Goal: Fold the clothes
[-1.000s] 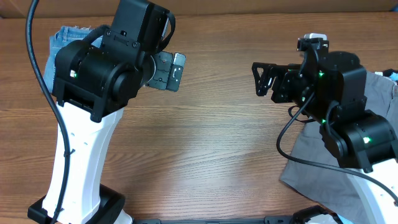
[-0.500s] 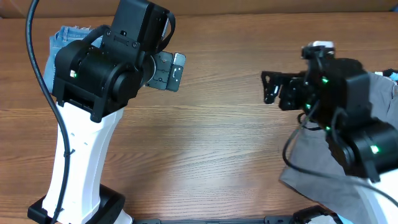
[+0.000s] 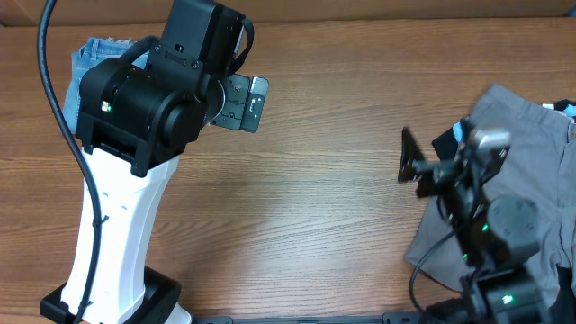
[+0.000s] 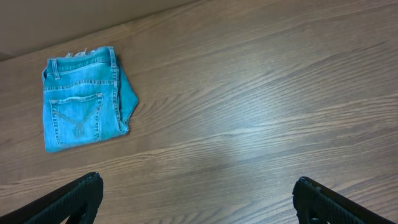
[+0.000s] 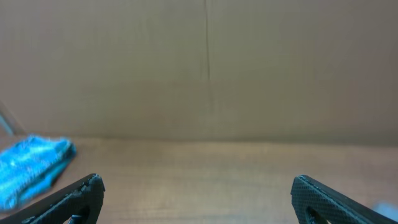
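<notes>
The right gripper (image 3: 412, 166), fingers spread and empty, has shifted slightly further right over the crumpled grey trousers (image 3: 526, 126), while the folded light-blue denim jeans (image 4: 84, 96) lie upper left beneath the equally spread left gripper (image 4: 198, 190), so the trousers look next.

Folded light-blue jeans (image 4: 84, 96) lie flat on the brown wooden tabletop (image 4: 261, 106) in the upper left, a compact rectangle with a stitched back pocket facing up, the waistband and belt loops along the top edge and a little fraying showing above it. The two black fingers (image 4: 74, 200) of the left end effector (image 4: 198, 202) poke in at the bottom corners, spread wide with only bare wood between them, well apart from the jeans. A plain tan wall (image 4: 74, 18) borders the tabletop's far edge.
</notes>
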Controlling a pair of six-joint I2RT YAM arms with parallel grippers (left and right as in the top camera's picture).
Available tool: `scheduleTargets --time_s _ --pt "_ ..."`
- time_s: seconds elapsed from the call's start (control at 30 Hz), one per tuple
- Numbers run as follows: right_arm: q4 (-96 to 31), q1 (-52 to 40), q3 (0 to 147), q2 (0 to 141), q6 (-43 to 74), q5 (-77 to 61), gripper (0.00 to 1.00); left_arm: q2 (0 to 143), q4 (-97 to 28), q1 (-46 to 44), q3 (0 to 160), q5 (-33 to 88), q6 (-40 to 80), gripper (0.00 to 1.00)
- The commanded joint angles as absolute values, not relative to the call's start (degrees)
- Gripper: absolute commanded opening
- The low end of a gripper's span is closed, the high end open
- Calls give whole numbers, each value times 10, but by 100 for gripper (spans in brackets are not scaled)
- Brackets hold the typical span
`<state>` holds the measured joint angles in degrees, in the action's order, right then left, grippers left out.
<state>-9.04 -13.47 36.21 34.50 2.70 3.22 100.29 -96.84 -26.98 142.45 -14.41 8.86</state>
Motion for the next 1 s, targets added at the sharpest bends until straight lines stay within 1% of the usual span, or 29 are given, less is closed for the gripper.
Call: scheduleTargets --time_s 0.0,0.27,0.4,0.47,0.7,0.97 --pt "-55 -129 269 262 19 38 100 997 -968 -270 1422 -152 90 100" --pt "83 -107 89 75 37 37 100 997 -968 -270 1422 -152 90 100" --pt "108 -92 29 5 65 33 100 997 -968 -270 1422 -152 90 100" --pt "135 -85 3 3 67 34 100 997 -968 -270 1422 -152 90 100" --pt "32 -81 4 1 73 29 100 997 -968 -270 1422 -152 90 100" --pt "-45 -81 4 2 73 29 100 997 -968 -270 1422 -152 90 100"
